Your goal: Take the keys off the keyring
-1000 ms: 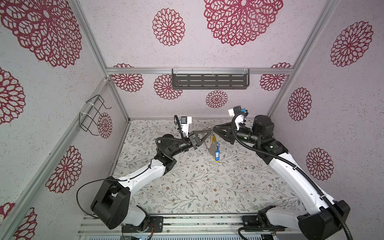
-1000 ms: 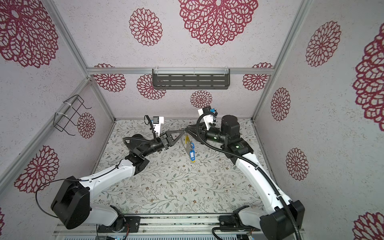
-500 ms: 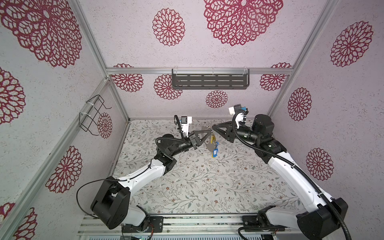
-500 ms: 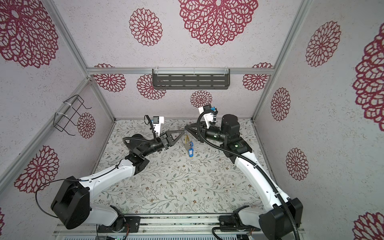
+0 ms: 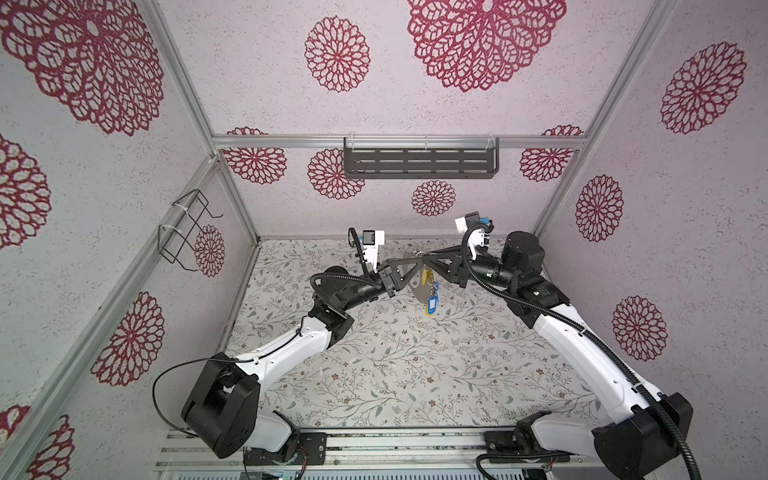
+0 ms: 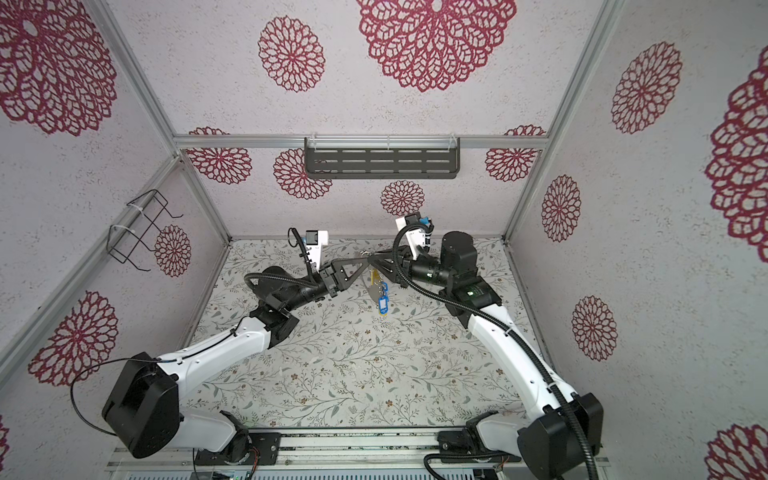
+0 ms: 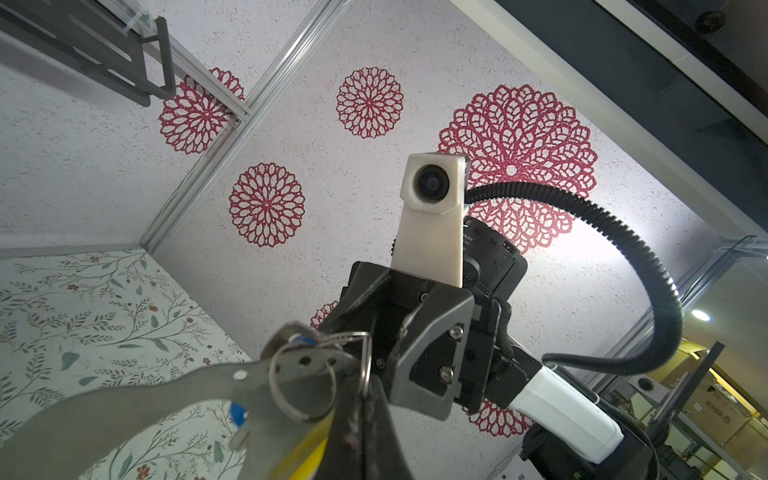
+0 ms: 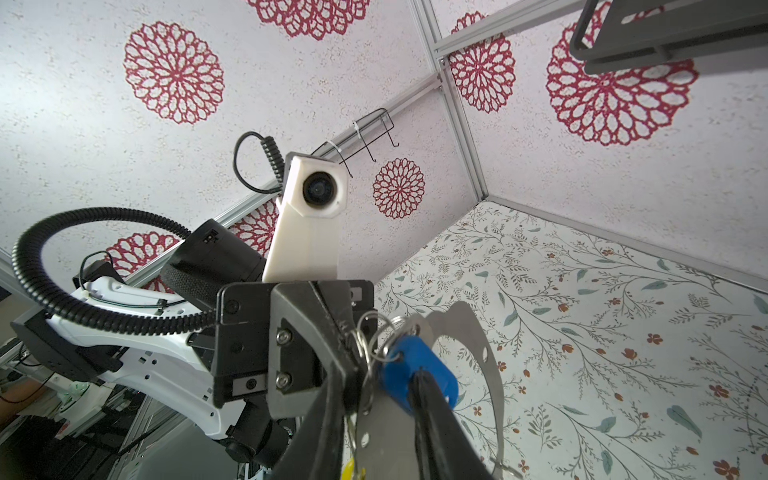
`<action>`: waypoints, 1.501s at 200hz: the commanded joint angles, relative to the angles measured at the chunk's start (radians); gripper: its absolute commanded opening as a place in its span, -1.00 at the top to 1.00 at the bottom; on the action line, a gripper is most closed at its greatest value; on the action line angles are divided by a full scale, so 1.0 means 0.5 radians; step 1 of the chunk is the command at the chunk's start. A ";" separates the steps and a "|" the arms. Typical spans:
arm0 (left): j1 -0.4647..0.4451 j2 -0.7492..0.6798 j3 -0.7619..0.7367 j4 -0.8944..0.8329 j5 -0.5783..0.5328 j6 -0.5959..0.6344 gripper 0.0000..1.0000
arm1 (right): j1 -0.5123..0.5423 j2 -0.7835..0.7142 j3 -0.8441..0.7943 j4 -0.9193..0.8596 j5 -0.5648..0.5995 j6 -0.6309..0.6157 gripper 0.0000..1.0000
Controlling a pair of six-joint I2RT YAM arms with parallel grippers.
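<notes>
both pairs of jaws are tip to tip: the left gripper [image 5: 415, 264] clamps the keyring [image 7: 124, 399], the right gripper [image 5: 430, 262] is still closing beside it. the keyring hangs below them, more keys [image 5: 432, 305] dangling over the floral table [image 5: 374, 365].

red-rosette walls [image 5: 374, 208], floral floor [image 5: 395, 353], dark shelf [image 5: 419, 164], perhaps a wire rack [image 5: 185, 230]

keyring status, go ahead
Left gripper shut on the keyring, held aloft. Right gripper still closing by the hoop's edge. Other keys not yet off, dangling below. Both grippers crowded tip to tip.
</notes>
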 commanded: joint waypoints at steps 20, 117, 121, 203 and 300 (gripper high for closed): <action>-0.016 0.021 0.082 0.070 0.031 0.001 1.00 | -0.008 -0.034 0.020 0.078 -0.058 0.009 0.61; -0.028 0.049 0.099 -0.014 0.029 0.088 1.00 | -0.006 -0.030 0.018 0.070 -0.066 0.000 1.00; -0.028 0.051 0.100 -0.022 0.028 0.093 1.00 | -0.008 -0.030 0.020 0.070 -0.064 -0.002 1.00; -0.010 -0.425 -0.163 -0.908 -0.341 1.316 0.14 | -0.001 -0.242 -0.151 -0.314 0.496 -0.618 1.00; -0.038 -0.435 0.239 -2.075 -0.438 3.545 0.58 | 0.001 -0.259 -0.297 -0.420 0.060 -0.756 1.00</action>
